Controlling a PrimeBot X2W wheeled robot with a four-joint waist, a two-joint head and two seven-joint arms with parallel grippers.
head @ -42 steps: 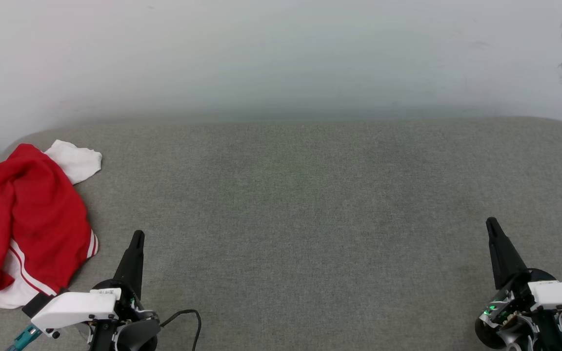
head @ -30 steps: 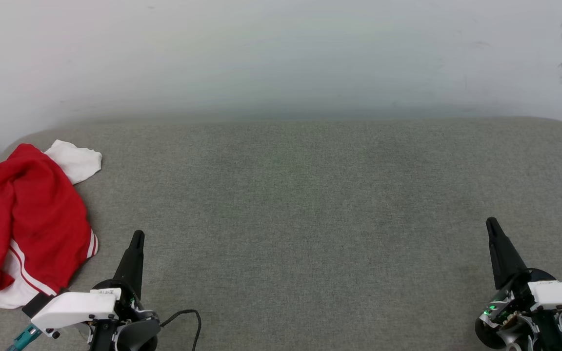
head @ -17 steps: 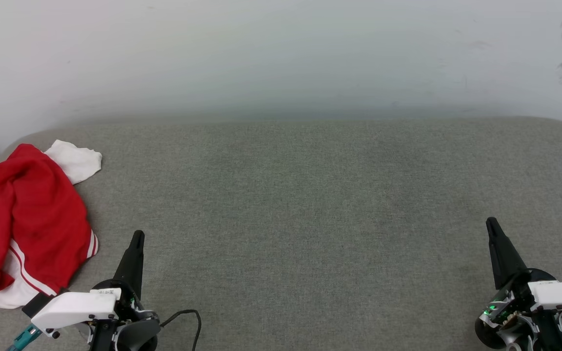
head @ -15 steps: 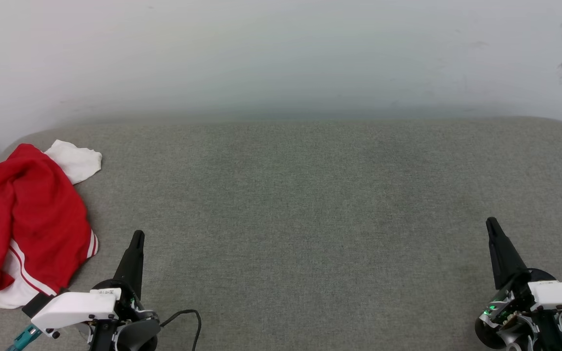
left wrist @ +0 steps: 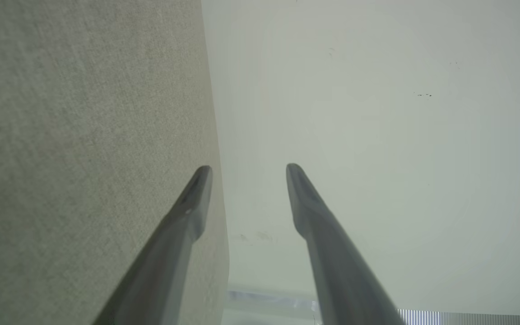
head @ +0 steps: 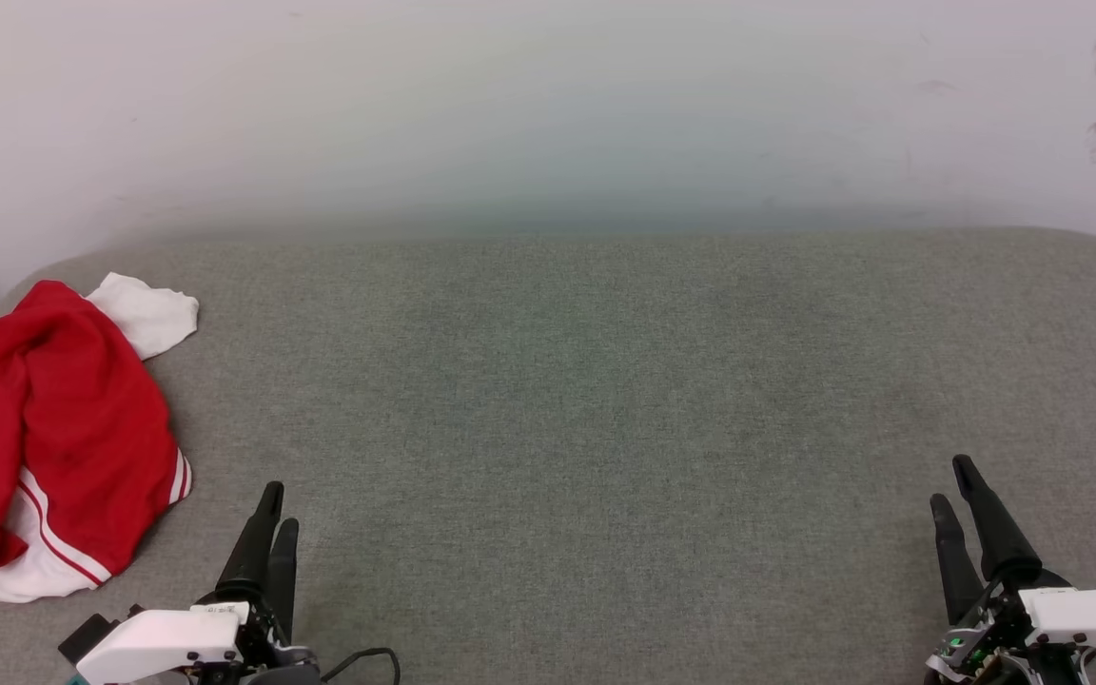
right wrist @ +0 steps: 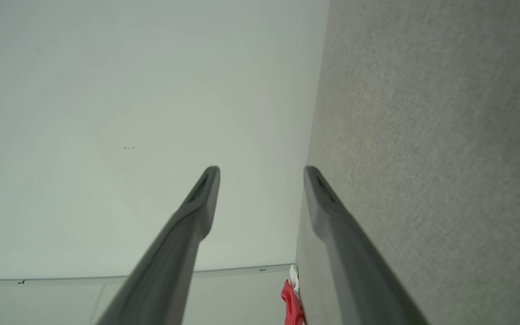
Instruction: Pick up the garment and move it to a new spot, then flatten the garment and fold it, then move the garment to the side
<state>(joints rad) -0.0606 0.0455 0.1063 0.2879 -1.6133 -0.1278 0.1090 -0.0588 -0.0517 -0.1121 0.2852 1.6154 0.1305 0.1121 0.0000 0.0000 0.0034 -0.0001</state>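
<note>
1. Red cloth marks the target: the shirt (head: 53, 428) lies crumpled at 9 o'clock on the grey cushion (head: 586, 400). A white sleeve pokes out at its 1 o'clock corner, and striped trim shows at its 5 o'clock edge.
2. The left gripper (head: 278, 509) sits at 7 o'clock, near the shirt's trim but apart from it. Its jaws are parted with nothing between them.
3. The right gripper (head: 949, 483) sits at 5 o'clock, well apart from the shirt, its jaws likewise spread and empty.
4. The step in hand looks like the first reach. I would send the left gripper toward 10 o'clock, onto a raised red fold rather than the flat trim, so the fingers pinch cloth and not cushion.
5. Take only 1 or 2 layers if possible, since a thick bunch would likely make flattening harder.
6. Lift the shirt clear before carrying it toward the bare middle at 12 o'clock, so it does not drag.
</note>
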